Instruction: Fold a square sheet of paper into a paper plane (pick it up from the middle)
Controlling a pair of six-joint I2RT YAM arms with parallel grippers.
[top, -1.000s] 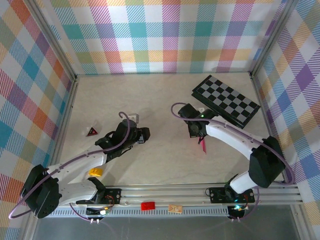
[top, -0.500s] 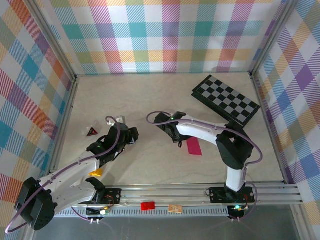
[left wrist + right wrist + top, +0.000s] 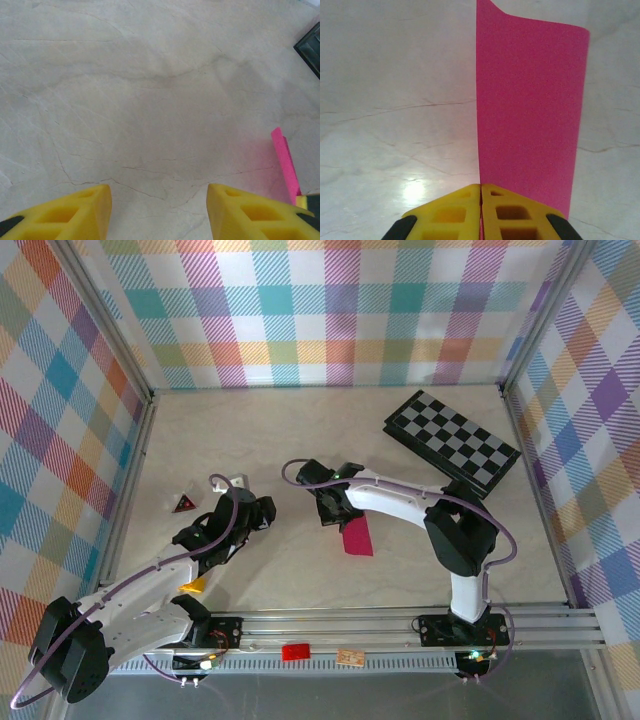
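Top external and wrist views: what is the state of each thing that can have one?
sheet of paper: pinched at its edge, one corner curled, not yet a plane.
right tool: shut on the sheet of paper.
left tool: open, holding nothing.
checkerboard: lying flat.

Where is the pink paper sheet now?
In the top view, the square sheet of paper is near table centre, pinched by the right gripper, just right of the left gripper.

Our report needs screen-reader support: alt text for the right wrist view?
The right gripper, yellow jaws shut, pinches the edge of a magenta-pink sheet of paper that extends ahead of it, far corner curled, above a pale marbled table.
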